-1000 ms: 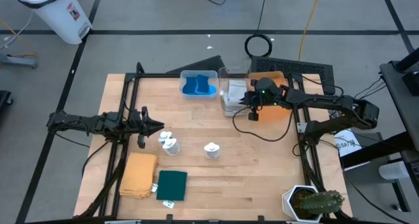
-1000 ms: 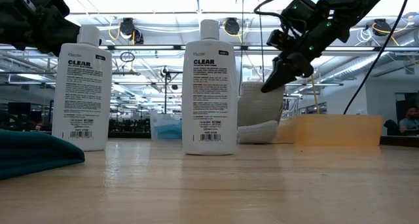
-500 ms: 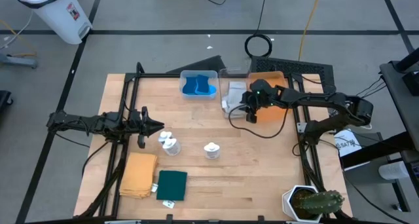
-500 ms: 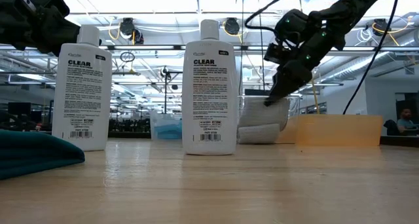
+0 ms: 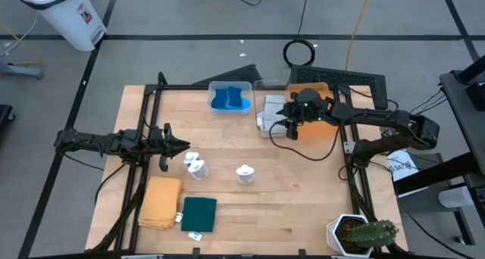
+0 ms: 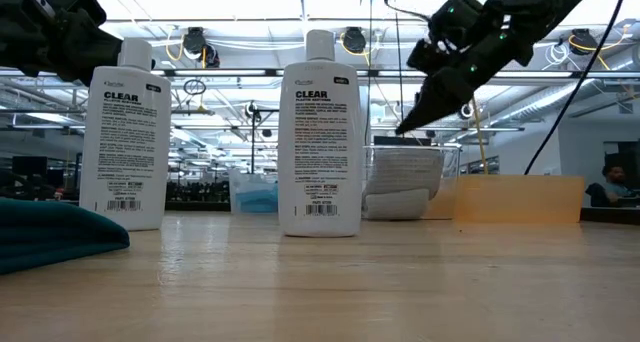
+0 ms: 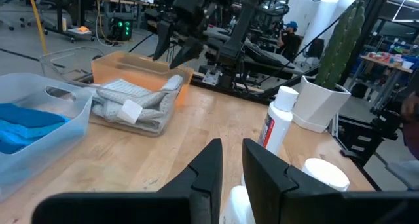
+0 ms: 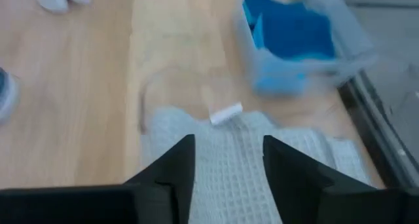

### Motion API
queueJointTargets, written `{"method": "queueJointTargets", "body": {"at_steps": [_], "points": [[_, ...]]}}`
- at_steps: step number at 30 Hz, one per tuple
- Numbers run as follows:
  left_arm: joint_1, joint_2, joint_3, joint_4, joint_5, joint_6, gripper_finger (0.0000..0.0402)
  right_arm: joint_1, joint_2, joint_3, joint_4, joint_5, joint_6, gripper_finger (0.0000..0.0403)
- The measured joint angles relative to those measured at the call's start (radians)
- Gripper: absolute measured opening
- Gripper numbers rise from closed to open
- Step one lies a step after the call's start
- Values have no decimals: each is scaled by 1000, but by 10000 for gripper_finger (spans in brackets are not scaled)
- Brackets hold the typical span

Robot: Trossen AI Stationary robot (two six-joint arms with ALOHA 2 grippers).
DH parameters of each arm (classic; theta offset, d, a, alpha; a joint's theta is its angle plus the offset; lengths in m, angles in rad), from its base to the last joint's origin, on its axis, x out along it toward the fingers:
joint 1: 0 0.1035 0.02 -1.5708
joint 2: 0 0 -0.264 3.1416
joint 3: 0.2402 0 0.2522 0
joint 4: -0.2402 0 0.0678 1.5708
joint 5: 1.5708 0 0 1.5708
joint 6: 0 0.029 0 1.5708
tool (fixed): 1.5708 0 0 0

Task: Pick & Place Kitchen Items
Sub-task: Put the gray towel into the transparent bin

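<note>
Nearest the table's front edge we note a mustard-yellow folded cloth (image 5: 161,202) and a dark green folded cloth (image 5: 199,213) side by side, untouched. Beyond them stand three small white plastic bottles (image 5: 196,166), also not yet moved. The left gripper (image 5: 182,144) waits just beside the bottles, fingers slightly apart, empty. Farther back, blue cloth pieces (image 5: 229,98) sit in a clear plastic bin (image 5: 212,102). Beside it, grey waffle-weave folded cloths (image 5: 270,112) lie in another clear bin (image 6: 445,160); the right gripper (image 5: 281,126) hovers above them, fingers spread, holding nothing. We judge roughly half remains.
</note>
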Motion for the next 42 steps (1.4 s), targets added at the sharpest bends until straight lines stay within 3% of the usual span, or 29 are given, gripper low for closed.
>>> {"method": "queueJointTargets", "body": {"at_steps": [10,16,20,26,42], "points": [[0,0,0,0,3,0,63,-24,-29,13,68,3,43,249],[0,0,0,-1,5,0,63,-60,40,59,4,-35,48,272],[0,0,0,-1,5,0,63,-68,62,58,-74,-130,24,266],[0,0,0,-1,8,0,63,-54,64,58,-191,-127,-13,246],[0,0,0,-1,8,0,63,-34,64,57,-229,-79,-33,179]]}}
